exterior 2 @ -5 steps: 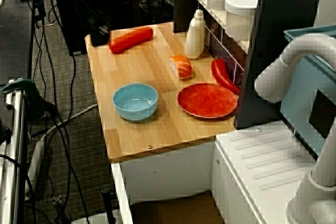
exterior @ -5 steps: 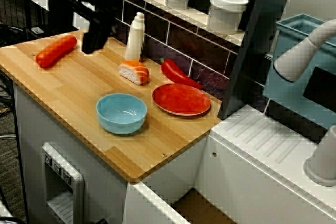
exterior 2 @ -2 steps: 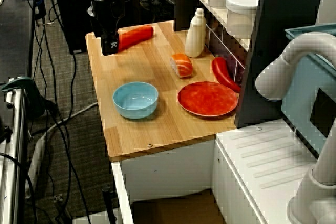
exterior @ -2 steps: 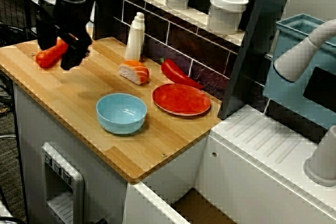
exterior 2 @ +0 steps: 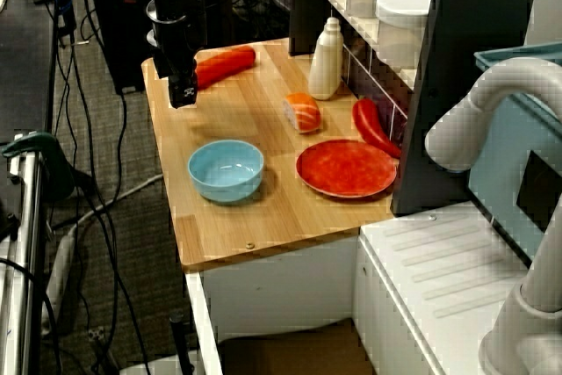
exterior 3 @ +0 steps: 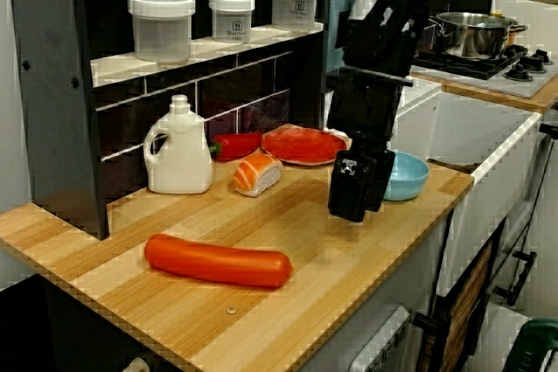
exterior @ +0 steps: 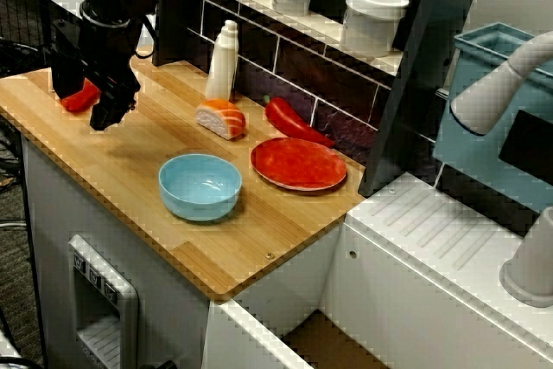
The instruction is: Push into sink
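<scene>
Your gripper hangs just above the wooden counter, between the sausage and the blue bowl; its jaws are open. The sink lies beyond the counter's end.

Single black arm comes in from above, forearm and wrist nearly vertical, slightly tilted in the counter-level view. Gripper points straight down, tips low, just above the wooden counter; small gap and a faint shadow show under them in the counter-level view. Can't tell contact from the two high views. Finger block reads as one dark mass in most views, but the jaws are open. Nothing visible between the fingers. White label patch shows on the gripper face in the counter-level view and the high view from the counter's open side.
</scene>
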`<state>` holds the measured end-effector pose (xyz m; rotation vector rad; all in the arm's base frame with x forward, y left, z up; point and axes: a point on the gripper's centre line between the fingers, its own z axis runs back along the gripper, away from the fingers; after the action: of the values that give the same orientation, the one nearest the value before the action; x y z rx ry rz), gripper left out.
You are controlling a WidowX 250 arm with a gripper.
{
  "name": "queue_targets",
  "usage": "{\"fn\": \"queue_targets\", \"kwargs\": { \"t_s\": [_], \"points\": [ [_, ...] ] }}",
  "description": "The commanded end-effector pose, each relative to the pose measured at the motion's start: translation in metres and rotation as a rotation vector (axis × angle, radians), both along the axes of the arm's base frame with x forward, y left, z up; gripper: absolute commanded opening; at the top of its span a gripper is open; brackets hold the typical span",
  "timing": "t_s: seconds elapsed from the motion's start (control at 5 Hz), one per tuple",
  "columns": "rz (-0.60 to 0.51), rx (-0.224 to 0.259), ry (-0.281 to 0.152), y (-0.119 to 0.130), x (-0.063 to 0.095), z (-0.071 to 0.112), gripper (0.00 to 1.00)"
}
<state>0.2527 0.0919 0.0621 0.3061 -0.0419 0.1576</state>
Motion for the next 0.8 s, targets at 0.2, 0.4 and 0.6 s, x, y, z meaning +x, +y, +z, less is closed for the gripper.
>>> {"fn": "queue_targets", "kwargs": {
  "t_s": [0.2, 0.4, 0.6],
  "points": [
    [0.018, -0.033, -0.03, -0.027, 0.023, 0.002, 1.0],
    [0.005, -0.018, -0.038, -0.04, 0.023, 0.0, 1.0],
    [-0.021, -0.057, -0.021, -0.058, 0.017, 0.002, 1.0]
  ]
}}
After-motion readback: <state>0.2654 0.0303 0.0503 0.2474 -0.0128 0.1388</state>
